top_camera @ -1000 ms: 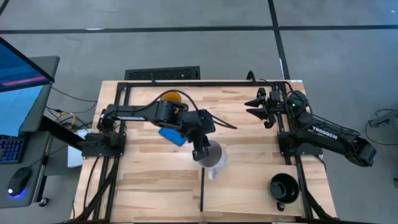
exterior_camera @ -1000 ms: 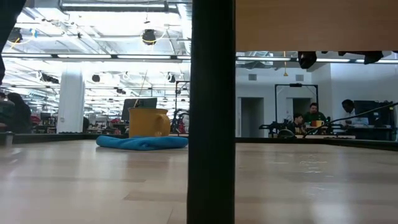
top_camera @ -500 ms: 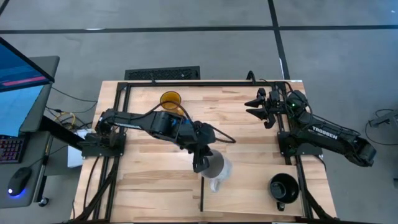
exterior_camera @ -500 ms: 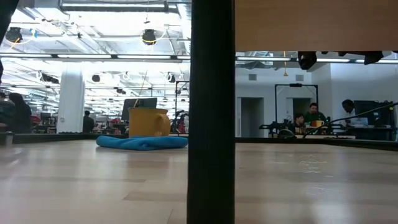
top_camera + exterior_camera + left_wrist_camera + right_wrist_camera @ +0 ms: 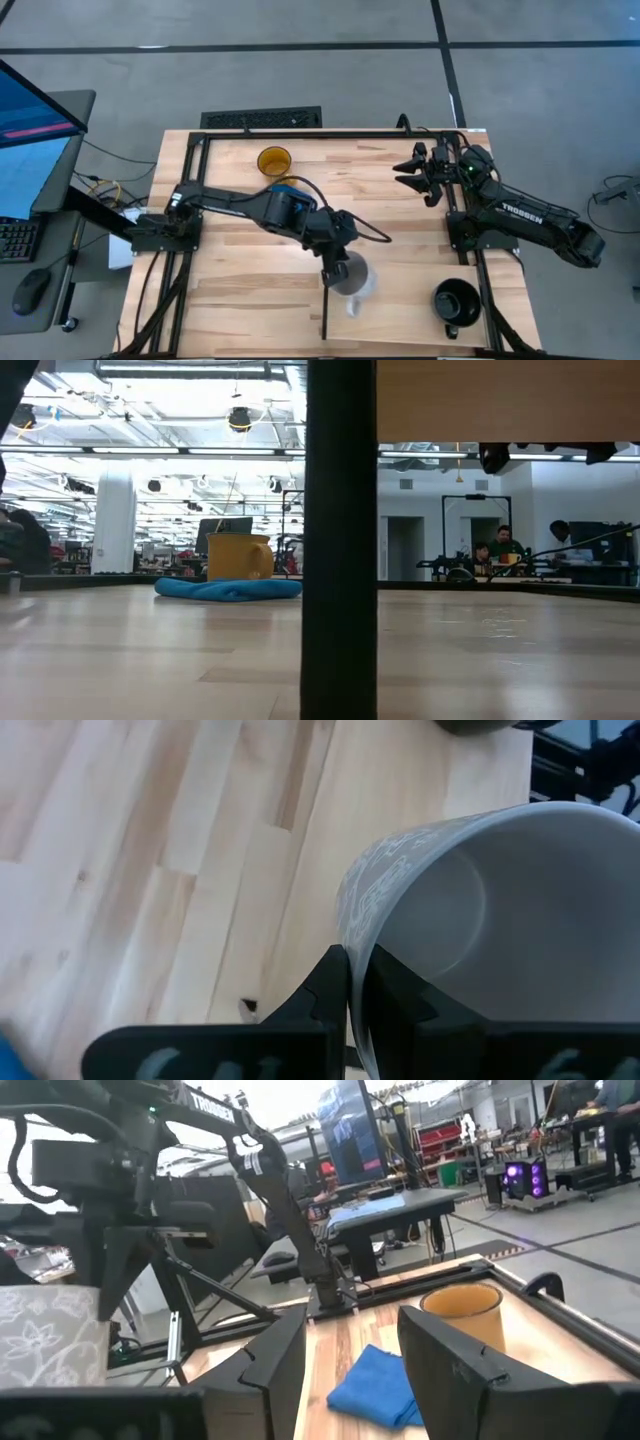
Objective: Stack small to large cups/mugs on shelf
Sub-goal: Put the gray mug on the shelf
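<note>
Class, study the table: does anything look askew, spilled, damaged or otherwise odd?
Nothing is spilled or broken. The grey-white mug hangs tilted in the left pincer, which clamps its rim beside the black divider strip. The crumpled blue cloth lies by the amber mug.

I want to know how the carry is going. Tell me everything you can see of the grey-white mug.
The grey-white mug is pale and glossy with a faint lacy pattern on its outer wall and a plain inside. The left gripper pinches its rim, one finger inside and one outside. It is beside the black divider strip, handle toward the table's near edge.
</note>
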Robot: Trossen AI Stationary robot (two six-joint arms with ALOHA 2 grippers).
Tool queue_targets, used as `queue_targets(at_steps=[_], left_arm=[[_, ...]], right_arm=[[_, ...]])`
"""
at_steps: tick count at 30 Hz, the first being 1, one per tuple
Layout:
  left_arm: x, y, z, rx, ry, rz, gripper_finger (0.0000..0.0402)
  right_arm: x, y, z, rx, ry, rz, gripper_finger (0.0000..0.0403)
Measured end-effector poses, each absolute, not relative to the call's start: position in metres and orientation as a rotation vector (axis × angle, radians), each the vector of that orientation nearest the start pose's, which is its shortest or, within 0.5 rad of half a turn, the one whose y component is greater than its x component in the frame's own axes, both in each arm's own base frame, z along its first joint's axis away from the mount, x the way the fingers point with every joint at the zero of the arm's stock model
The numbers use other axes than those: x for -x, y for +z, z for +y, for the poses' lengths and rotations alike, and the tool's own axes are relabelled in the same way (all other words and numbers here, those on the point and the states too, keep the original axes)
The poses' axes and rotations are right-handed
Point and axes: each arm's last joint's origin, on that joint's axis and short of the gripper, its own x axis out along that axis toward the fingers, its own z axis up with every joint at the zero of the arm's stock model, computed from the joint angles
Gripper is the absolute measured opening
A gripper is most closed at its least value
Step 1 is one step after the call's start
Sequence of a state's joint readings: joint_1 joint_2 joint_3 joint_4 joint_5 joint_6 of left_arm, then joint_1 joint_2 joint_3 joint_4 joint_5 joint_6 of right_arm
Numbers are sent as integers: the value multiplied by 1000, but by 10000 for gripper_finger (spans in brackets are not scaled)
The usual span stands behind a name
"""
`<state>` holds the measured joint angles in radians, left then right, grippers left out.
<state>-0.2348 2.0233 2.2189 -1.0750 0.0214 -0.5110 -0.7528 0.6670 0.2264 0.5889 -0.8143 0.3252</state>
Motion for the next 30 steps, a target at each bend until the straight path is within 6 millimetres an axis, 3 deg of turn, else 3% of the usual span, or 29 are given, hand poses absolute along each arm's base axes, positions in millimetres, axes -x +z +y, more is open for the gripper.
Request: queue_targets(at_steps=[13,30], left_arm=[[-429,351,-106,406,-55,966,5],[-431,350,-107,424,-84,966,8]], right_arm=[[-121,229,-85,-227,76,-88,182],[-121,229,-85,-227,76,-87,182]])
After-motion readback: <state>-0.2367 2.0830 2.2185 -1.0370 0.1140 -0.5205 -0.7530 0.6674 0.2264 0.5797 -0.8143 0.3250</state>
